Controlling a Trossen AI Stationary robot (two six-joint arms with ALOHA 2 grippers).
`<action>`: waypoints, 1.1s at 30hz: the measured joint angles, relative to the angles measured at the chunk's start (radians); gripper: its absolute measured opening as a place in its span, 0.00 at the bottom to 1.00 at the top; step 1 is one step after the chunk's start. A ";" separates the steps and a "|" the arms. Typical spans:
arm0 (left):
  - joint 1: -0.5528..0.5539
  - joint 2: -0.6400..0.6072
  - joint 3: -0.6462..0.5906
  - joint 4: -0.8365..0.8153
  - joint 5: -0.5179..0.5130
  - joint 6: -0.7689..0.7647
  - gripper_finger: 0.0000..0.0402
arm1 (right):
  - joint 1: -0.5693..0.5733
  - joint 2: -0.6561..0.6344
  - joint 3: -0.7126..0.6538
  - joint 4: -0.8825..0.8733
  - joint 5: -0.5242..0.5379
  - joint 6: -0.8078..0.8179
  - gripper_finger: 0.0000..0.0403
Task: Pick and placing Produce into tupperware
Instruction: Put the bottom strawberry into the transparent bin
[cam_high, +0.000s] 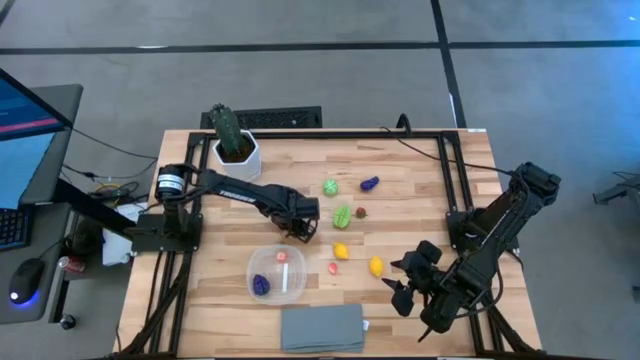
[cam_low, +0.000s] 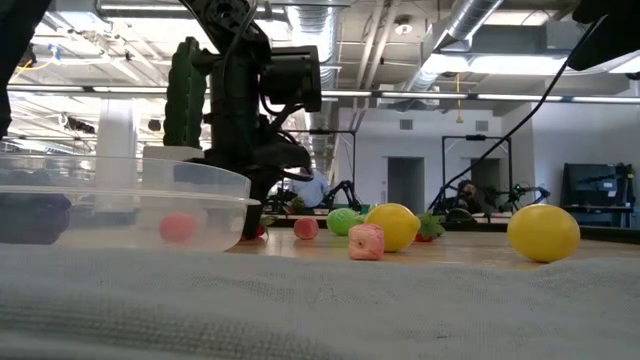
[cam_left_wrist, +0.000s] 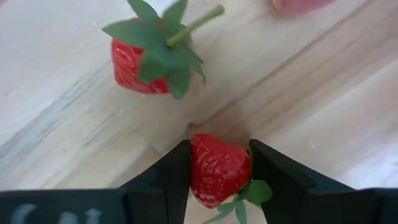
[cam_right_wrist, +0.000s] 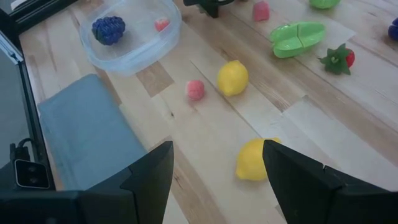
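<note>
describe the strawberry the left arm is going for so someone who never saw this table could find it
Start at the clear tupperware near the table's front edge. Just beyond its far rim the left gripper reaches down, and the strawberry sits between its fingers. Unlike the loose strawberry right beside it, this one is clamped on both sides.

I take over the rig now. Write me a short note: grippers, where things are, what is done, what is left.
Left gripper: shut on a strawberry on the table, beside the tupperware.
Right gripper: open, waiting at the table's right, near a lemon.
Done: purple berry and one small red piece in the tupperware.
Left: the held strawberry, a second strawberry, both lemons, pink pieces, green and purple produce on the table.
</note>
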 joint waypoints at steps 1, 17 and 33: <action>-0.002 0.000 0.000 0.000 0.000 0.005 0.35 | 0.000 0.000 0.000 0.000 0.000 0.000 0.67; -0.023 -0.125 0.000 -0.025 -0.086 0.010 0.33 | 0.000 0.000 0.000 -0.009 0.000 -0.001 0.67; -0.154 -0.406 0.000 -0.073 -0.161 0.009 0.33 | 0.000 0.000 0.000 -0.009 0.000 -0.001 0.67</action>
